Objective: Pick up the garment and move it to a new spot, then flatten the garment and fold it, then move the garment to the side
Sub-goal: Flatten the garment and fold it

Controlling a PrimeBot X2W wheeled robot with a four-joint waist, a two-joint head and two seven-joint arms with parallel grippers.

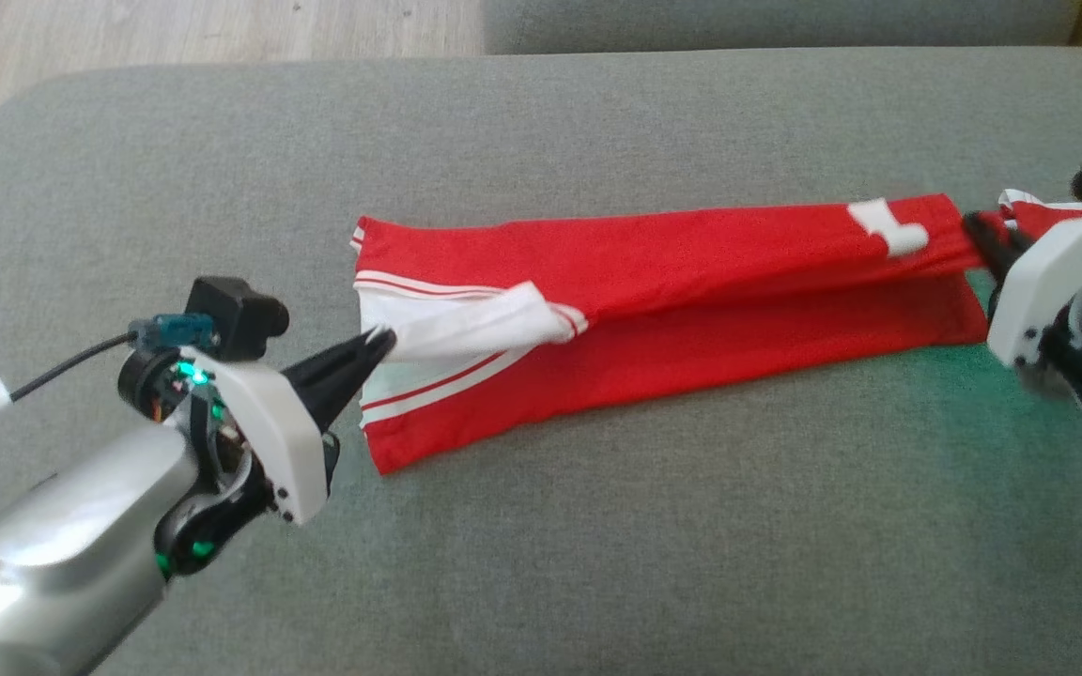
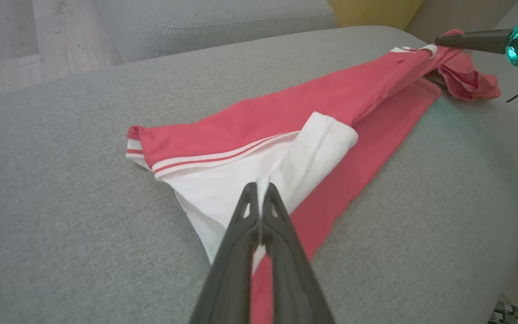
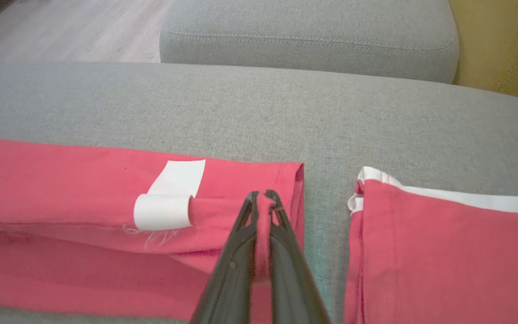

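Note:
The garment (image 1: pixel 691 282) is red with white stripes and a white panel, stretched in a long band across the grey cushion (image 1: pixel 541 526). My left gripper (image 1: pixel 379 343) is shut on its white fold at the left end; the left wrist view shows white cloth pinched between the tips of that gripper (image 2: pixel 259 189). At the right end my right gripper (image 1: pixel 978 228) is shut on the red hem, seen pinched in the right wrist view (image 3: pixel 264 198). A white label (image 3: pixel 169 202) lies on the garment (image 3: pixel 61 189) just left of those tips.
A second red piece with white trim (image 3: pixel 443 252) lies right of the right gripper, apart from the hem. Another grey cushion (image 3: pixel 308 31) sits behind, wooden floor (image 1: pixel 175 28) at the far left, and a yellow surface (image 3: pixel 502 40) at the far right.

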